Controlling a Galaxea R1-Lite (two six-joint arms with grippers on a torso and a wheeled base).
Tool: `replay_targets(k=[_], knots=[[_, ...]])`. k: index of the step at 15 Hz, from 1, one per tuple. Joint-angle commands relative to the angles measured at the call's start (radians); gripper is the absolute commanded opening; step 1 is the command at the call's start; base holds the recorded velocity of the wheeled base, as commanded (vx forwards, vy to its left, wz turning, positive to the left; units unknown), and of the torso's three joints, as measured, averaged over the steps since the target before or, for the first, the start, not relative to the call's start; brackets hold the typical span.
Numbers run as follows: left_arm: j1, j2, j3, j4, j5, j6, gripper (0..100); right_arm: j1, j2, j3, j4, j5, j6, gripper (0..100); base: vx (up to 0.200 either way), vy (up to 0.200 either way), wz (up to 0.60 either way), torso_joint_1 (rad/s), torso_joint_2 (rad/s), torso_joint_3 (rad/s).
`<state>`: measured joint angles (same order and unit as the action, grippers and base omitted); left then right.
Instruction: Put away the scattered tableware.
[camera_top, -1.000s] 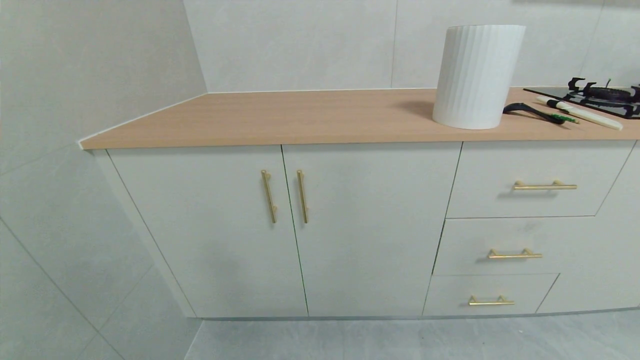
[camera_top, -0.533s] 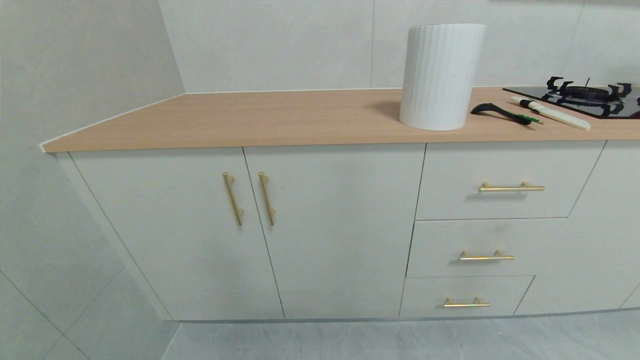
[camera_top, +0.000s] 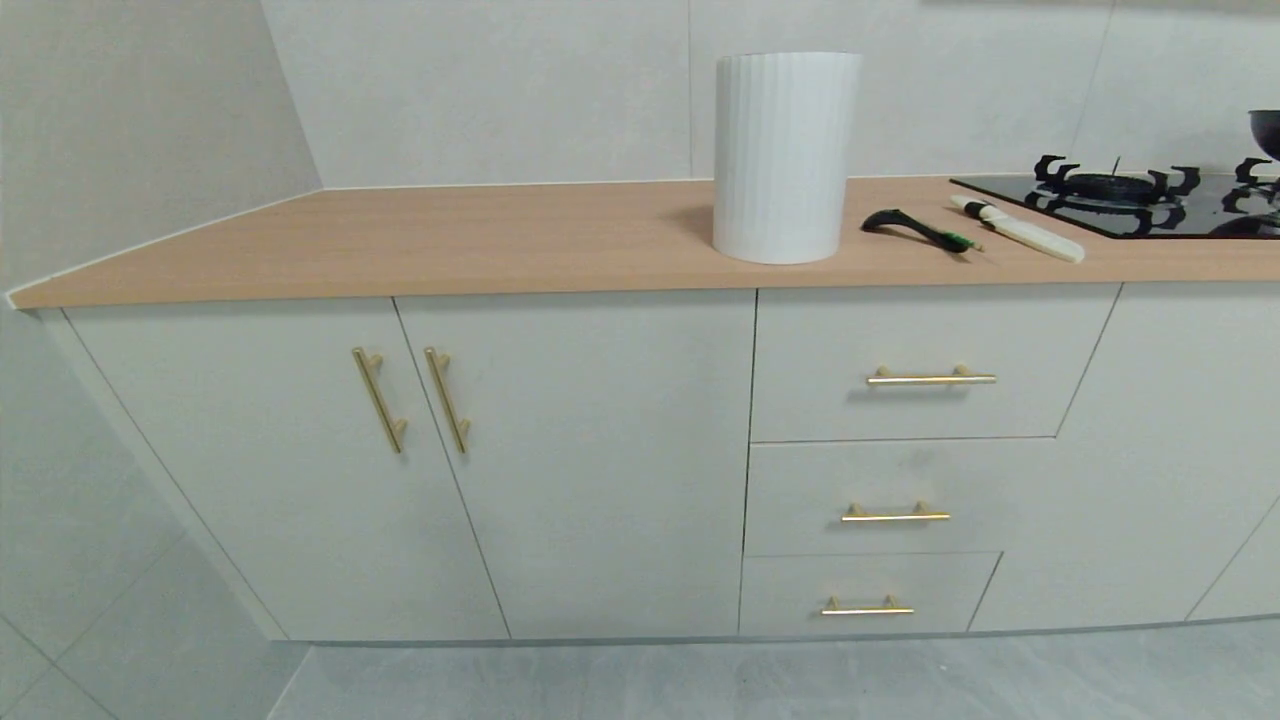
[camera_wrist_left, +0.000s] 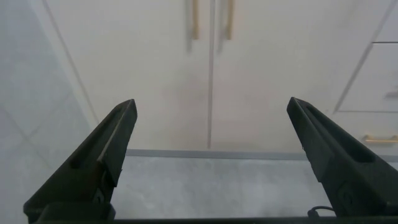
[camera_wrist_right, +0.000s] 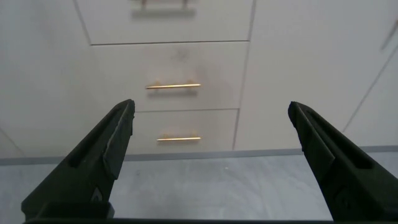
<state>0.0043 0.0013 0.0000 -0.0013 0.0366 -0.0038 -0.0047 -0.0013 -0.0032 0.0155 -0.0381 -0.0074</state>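
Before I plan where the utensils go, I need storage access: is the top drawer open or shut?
Shut. The top drawer sits flush with the drawer below, no gap showing.

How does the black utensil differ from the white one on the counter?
The black utensil is curved with a green end; the white utensil is straight with a dark band. The black utensil lies nearer the white ribbed container; the white utensil lies nearer the hob. Both lie flat on the wooden countertop.

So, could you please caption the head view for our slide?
Ribbed white container, black utensil and white utensil on wooden counter beside stove.
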Motion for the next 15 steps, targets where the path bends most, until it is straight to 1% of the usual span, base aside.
replay_targets(k=[1,8,11,15], knots=[[0.0,0.0,0.0,0.0,0.0,-0.001,100,0.0,0.001,0.0,0.0,0.0,0.0,100,0.0,0.0,0.0,0.0,0.0,0.0],[0.0,0.0,0.0,0.0,0.0,0.001,100,0.0,0.001,0.0,0.0,0.001,0.0,100,0.0,0.0,0.0,0.0,0.0,0.0],[0.0,0.0,0.0,0.0,0.0,0.001,100,0.0,0.001,0.0,0.0,0.0,0.0,100,0.2,0.0,0.0,-0.001,0.0,0.004],[0.0,0.0,0.0,0.0,0.0,-0.002,100,0.0,0.001,0.0,0.0,0.001,0.0,100,0.0,0.0,0.0,0.0,0.0,0.0]])
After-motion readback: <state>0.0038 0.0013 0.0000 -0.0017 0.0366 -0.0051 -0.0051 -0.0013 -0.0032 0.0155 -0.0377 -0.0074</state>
